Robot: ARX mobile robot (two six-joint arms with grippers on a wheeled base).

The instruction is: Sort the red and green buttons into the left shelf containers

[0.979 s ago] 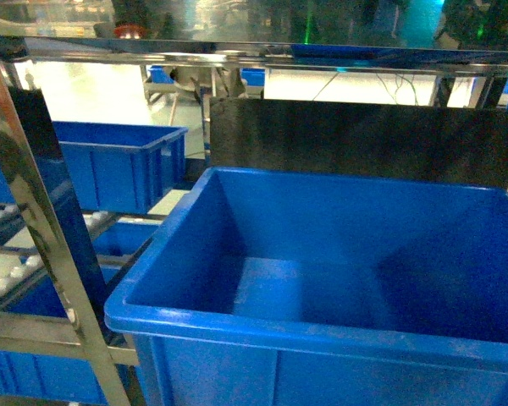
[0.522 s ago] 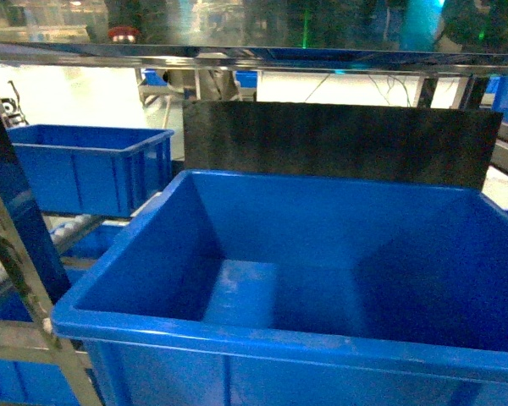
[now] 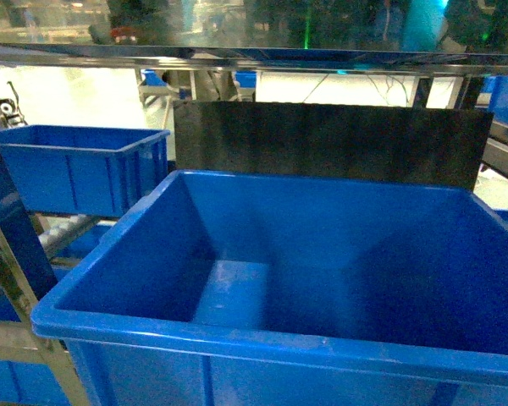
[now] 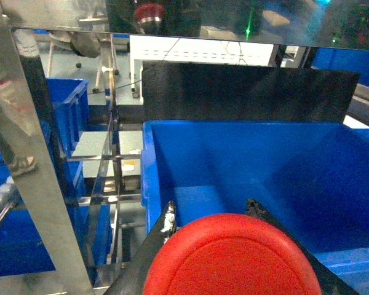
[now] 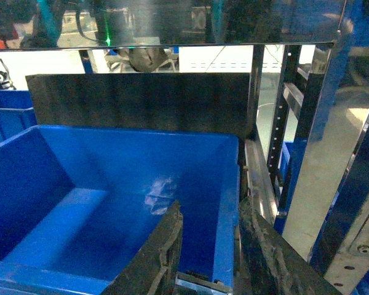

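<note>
Steel shelving (image 3: pixel 17 279) frames a blue bin (image 3: pixel 237 334); only wrist views show left tool (image 4: pixel 230 236) clamping red button (image 4: pixel 234 258), right tool (image 5: pixel 209 246) closed on a small dark-edged object.

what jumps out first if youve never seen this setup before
The big empty blue bin fills the head view, with a black panel standing behind it. In the left wrist view, a wide red button cap sits between the left gripper fingers, just short of the bin's near rim.

My head camera looks slightly down into the big blue bin (image 3: pixel 262 254) from close by. Both wrist cameras face the same bin (image 4: pixel 246 166) (image 5: pixel 111 184) (left from its left corner, right from its right).
</note>
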